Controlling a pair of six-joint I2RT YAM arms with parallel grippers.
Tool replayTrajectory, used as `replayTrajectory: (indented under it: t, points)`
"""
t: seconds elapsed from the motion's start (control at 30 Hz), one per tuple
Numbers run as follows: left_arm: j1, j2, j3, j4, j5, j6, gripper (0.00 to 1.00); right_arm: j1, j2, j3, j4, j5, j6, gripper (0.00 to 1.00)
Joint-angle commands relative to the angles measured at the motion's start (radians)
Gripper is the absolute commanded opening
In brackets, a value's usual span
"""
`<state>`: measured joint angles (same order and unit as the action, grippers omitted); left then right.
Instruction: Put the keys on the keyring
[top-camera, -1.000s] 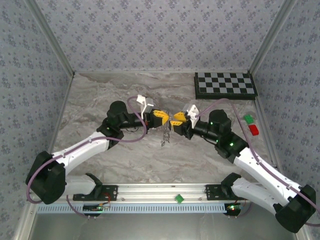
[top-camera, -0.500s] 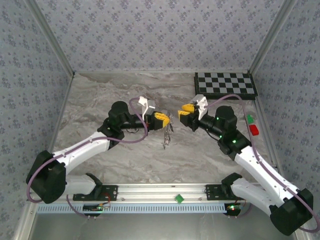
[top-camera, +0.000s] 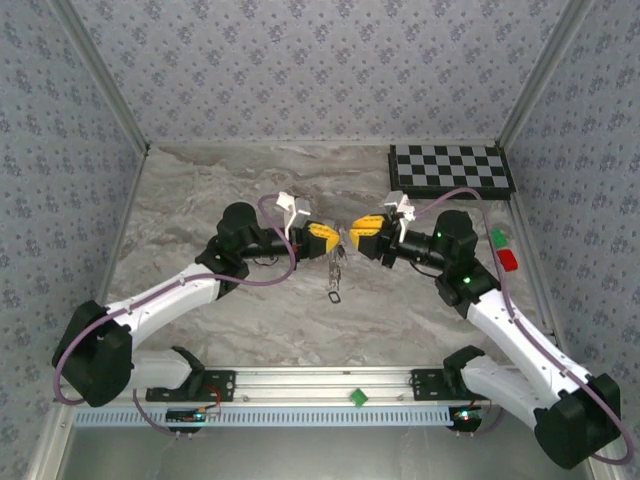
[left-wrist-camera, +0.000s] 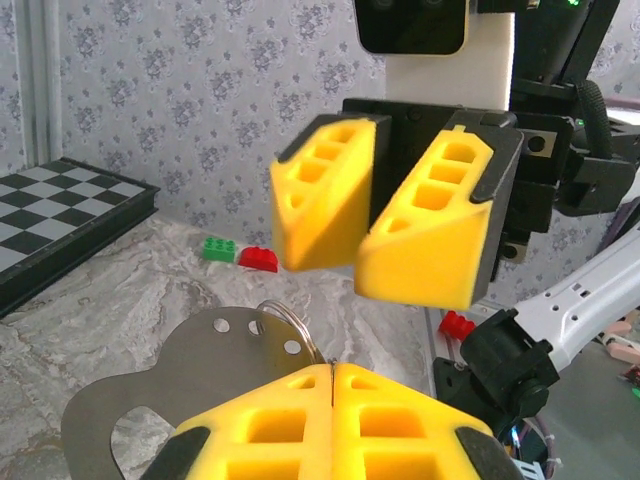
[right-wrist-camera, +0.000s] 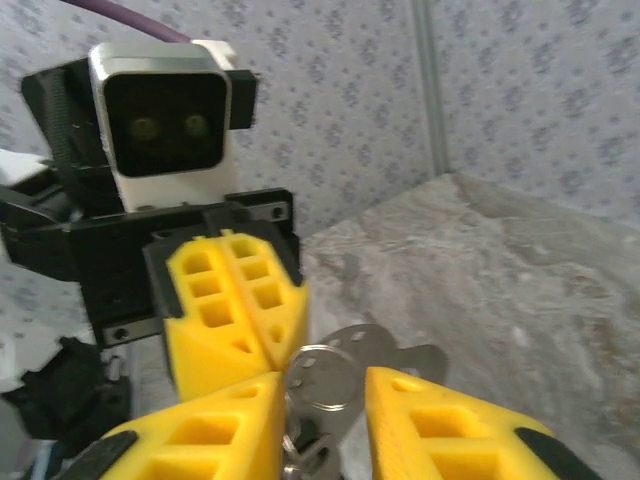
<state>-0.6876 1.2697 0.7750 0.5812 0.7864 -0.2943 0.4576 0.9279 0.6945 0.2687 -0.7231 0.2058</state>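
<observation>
Tabletop (top-camera: 180, 190) — keyring (right-wrist-camera: 322, 378) in left end effector (left-wrist-camera: 332, 368)

The marble tabletop (top-camera: 380, 310) is being lit brightly and evenly from above, only faint shadows are being cast, and the right gripper (left-wrist-camera: 358, 265) is being softened by blur in the left wrist view.

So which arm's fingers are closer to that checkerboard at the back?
Right. The right arm's fingers sit in front of the checkerboard, off its left corner. The left arm's fingers, pinching the keyring, are farther left.
</observation>
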Motion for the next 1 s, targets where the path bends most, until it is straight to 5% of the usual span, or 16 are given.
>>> replayTrajectory:
  t: [0.0,0.97]
  points:
    - [-0.005,-0.034,0.025,0.079,-0.022,-0.022,0.00,-0.006,0.035,-0.015,0.110,-0.109,0.085,0.26]
    - [-0.003,-0.032,0.014,0.125,-0.042,-0.059,0.00,0.008,0.126,-0.060,0.337,-0.165,0.198,0.16]
